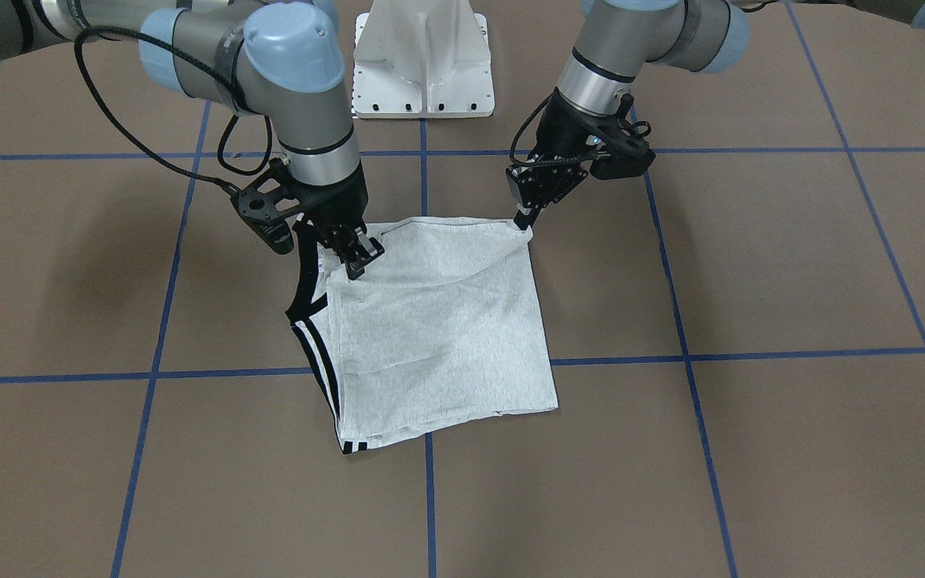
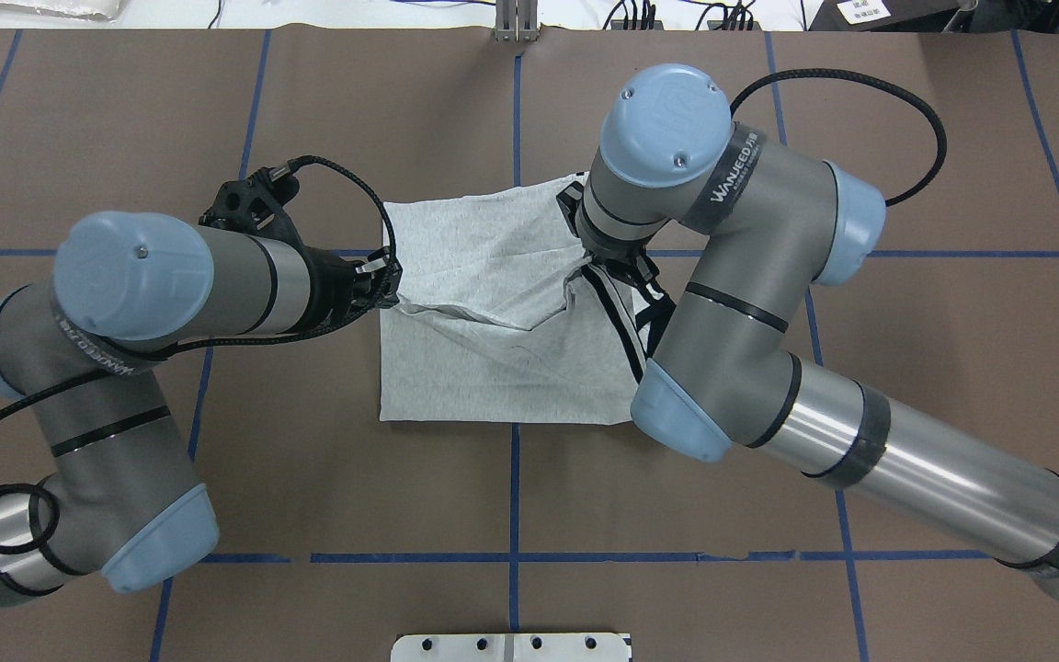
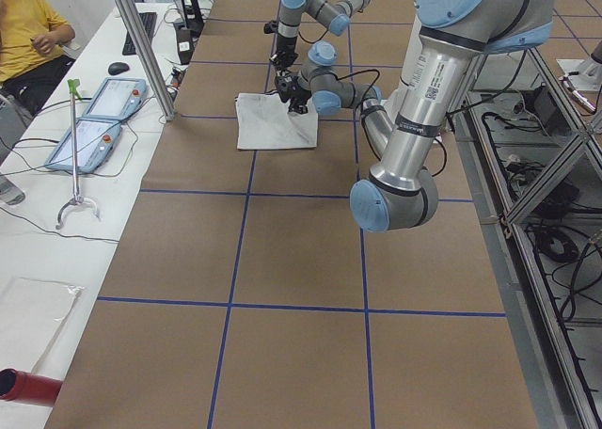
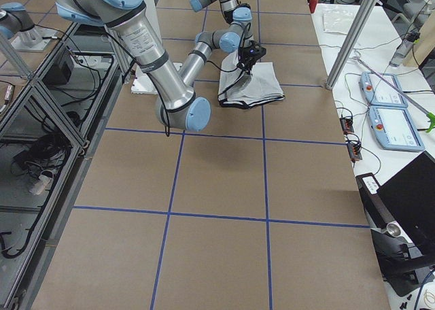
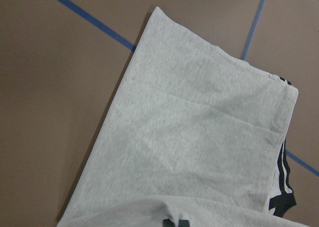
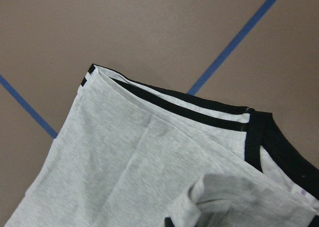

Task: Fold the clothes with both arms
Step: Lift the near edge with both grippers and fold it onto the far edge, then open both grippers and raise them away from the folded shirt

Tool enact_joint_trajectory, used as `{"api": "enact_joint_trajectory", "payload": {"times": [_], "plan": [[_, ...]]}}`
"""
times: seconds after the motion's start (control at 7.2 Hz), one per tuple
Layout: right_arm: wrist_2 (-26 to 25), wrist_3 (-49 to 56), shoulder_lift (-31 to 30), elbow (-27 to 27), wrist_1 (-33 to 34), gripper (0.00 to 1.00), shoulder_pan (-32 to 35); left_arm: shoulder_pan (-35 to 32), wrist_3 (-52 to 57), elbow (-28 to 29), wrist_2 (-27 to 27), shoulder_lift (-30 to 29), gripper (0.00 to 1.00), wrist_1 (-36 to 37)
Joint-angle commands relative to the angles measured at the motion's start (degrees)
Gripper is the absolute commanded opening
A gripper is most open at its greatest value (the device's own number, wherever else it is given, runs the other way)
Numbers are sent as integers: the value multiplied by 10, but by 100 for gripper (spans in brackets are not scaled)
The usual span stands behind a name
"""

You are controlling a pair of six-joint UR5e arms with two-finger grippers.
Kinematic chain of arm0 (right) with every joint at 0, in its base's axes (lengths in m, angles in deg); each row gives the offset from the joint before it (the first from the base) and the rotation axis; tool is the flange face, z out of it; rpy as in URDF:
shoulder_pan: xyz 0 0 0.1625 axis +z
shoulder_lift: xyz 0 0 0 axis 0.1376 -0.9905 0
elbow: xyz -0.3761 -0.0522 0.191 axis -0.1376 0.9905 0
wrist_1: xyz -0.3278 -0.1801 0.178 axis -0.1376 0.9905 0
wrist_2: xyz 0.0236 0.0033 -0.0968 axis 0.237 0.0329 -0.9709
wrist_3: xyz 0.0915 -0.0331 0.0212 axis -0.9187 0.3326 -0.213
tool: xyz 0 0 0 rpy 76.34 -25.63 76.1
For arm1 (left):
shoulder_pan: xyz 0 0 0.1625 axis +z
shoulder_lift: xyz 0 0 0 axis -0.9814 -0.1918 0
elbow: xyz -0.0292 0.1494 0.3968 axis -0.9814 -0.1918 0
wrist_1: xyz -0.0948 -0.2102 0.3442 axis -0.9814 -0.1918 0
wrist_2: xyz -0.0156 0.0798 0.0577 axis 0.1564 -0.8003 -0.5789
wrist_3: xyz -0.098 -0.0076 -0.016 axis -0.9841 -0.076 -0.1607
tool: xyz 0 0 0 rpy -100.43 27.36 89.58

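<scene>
The grey T-shirt (image 1: 446, 337) lies folded on the brown table, with its black shoulder stripes (image 1: 319, 353) and neckband along one side. My left gripper (image 1: 524, 225) is shut on the corner of the shirt nearest the robot's base and holds it well off the table. My right gripper (image 1: 356, 265) is shut on the same edge beside the neckband. Between the two the top layer hangs raised and creased (image 2: 493, 294). In the overhead view my left gripper (image 2: 393, 287) comes in from the left, and my right gripper (image 2: 585, 262) is mostly hidden under its wrist. The printed front does not show.
The white pedestal base (image 1: 422, 64) stands just behind the shirt. Blue tape lines (image 1: 695, 353) cross the table. Beyond the table's long side a white bench holds teach pendants (image 3: 94, 119) and a grabber tool (image 3: 73, 156), with a person in yellow (image 3: 28, 34) seated there.
</scene>
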Motion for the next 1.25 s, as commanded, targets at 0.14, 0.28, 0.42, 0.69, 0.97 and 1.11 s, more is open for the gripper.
{"api": "enact_joint_trajectory", "payload": {"times": [0.14,0.28,0.42,0.69,0.97,1.11], "plan": [[18,31,54,118,-52,0,32,-47,36,97,0,-43,0,-46],[19,37,55,144,-85,0,35,-50,39,118,0,-44,0,-61],[19,37,55,171,-125,0,35,-57,39,147,-1,-51,0,-81],[21,61,54,186,-131,59,48,-97,56,290,0,-115,33,-149],[59,153,55,211,-143,100,97,-145,86,378,0,-133,42,-214],[71,173,54,212,-144,100,113,-151,88,380,0,-133,42,-214]]}}
